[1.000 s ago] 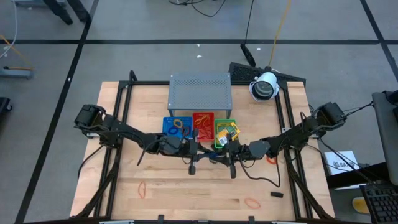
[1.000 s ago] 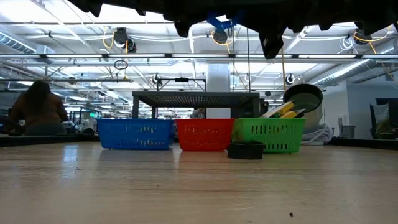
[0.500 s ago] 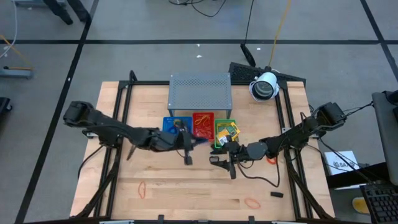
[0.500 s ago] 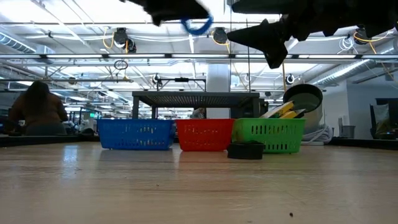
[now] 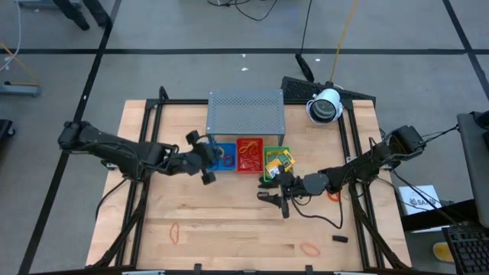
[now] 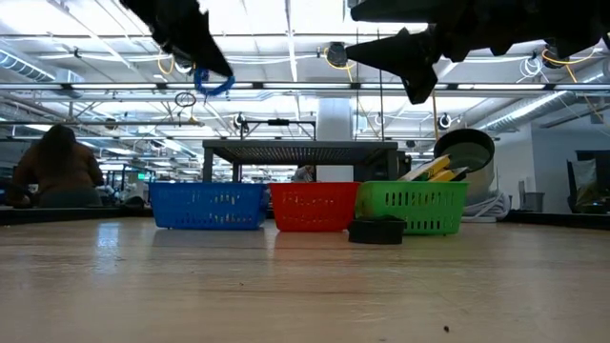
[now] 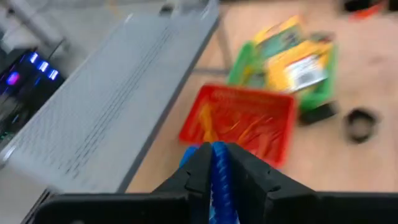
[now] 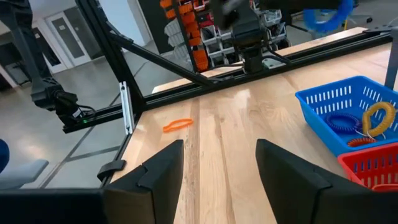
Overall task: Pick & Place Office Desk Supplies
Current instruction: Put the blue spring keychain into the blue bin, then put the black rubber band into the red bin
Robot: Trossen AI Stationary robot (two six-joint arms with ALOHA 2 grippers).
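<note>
Wooden tabletop [image 5: 229, 229] carries three trays before a grey shelf [image 5: 245, 111]. Clamped between the left gripper's [image 7: 213, 163] fingers, a blue ring [image 6: 215, 83] hangs above the blue tray [image 5: 219, 155]. Beside the green tray [image 5: 276, 165], the right gripper [image 8: 221, 163] hovers with fingers spread, holding nothing.

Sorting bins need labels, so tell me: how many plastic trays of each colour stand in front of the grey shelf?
Blue tray: 1
Red tray: 1
Green tray: 1
Total: 3
</note>
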